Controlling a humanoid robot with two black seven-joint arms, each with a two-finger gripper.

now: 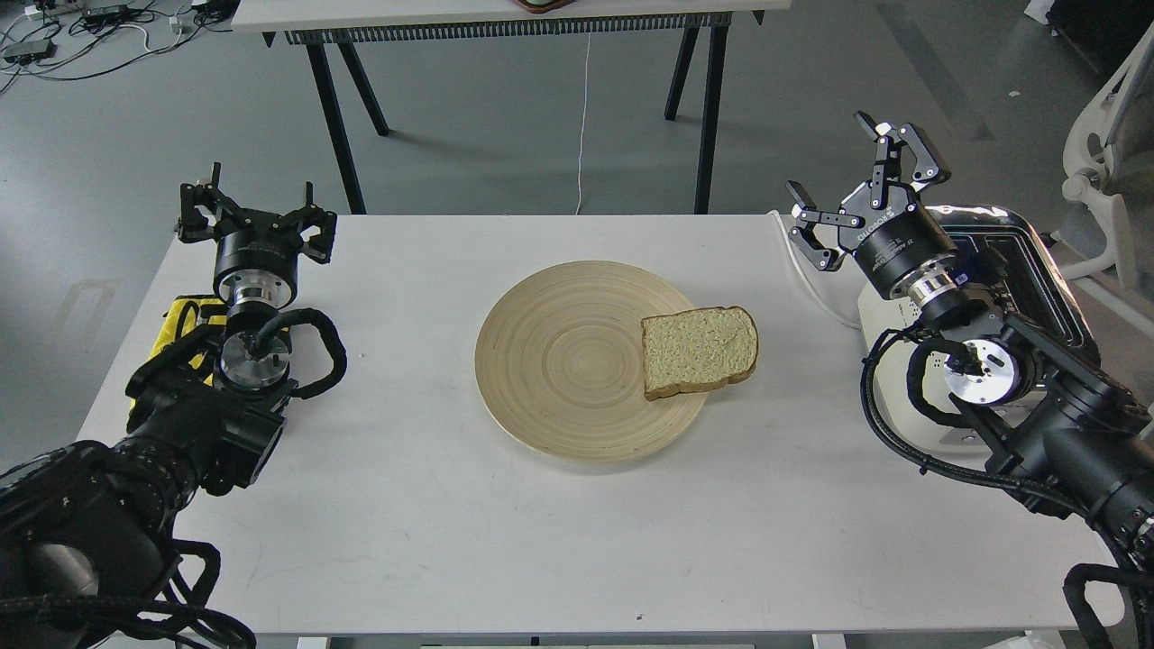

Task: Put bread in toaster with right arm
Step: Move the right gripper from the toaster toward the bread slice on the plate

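Observation:
A slice of bread (700, 351) lies flat on the right edge of a round wooden plate (559, 361) in the middle of the white table, its right side overhanging the rim. The toaster (1037, 261) stands at the table's right edge, mostly hidden behind my right arm; its chrome top and dark slots show. My right gripper (861, 194) hangs open above the table's back right, left of the toaster and well apart from the bread. My left gripper (255, 216) is open at the table's far left, holding nothing.
A white cord (816, 284) runs from the toaster along the table behind my right gripper. A yellow patch (176, 329) shows beside my left arm. Behind stands another table (505, 18) on black legs. A white chair (1104, 180) is at far right.

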